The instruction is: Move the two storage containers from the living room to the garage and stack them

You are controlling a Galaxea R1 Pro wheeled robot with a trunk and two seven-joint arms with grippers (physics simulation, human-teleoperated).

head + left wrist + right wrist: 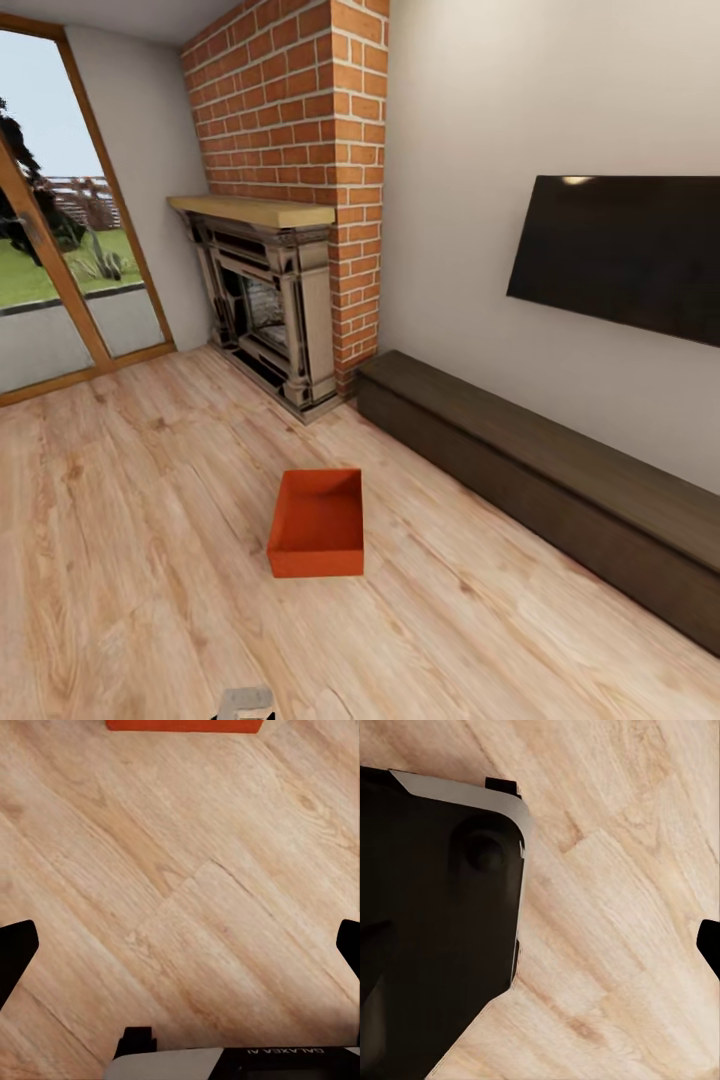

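Head view gives me the living room: one storage container [317, 524], orange-red and open at the top, sits alone on the wood plank floor [130, 560], its short near wall facing me and its long sides running away toward the brick fireplace [285, 210]. On all sides of the bin I see bare planks; the low dark cabinet [560, 480] runs along the wall on the right, well apart from the bin, under the black TV [625, 255], and the glass door [60, 260] closes the room on the far left. At the lower edge of this view I see a small grey part of the robot [246, 703]. From the left wrist view I look straight down on the planks, and a strip of the orange container [184, 724] touches the frame edge beyond the left gripper [184, 945]; its two dark fingertips [15, 949] stand far apart at both borders, so this hand is spread wide and holds nothing. From the right wrist view I see the black base of the robot [435, 922] with its grey corner above the planks. Of the right gripper [544, 945] one dark fingertip [711, 941] is plain; the other side merges into the black base, so I cannot tell if this hand is spread or closed.
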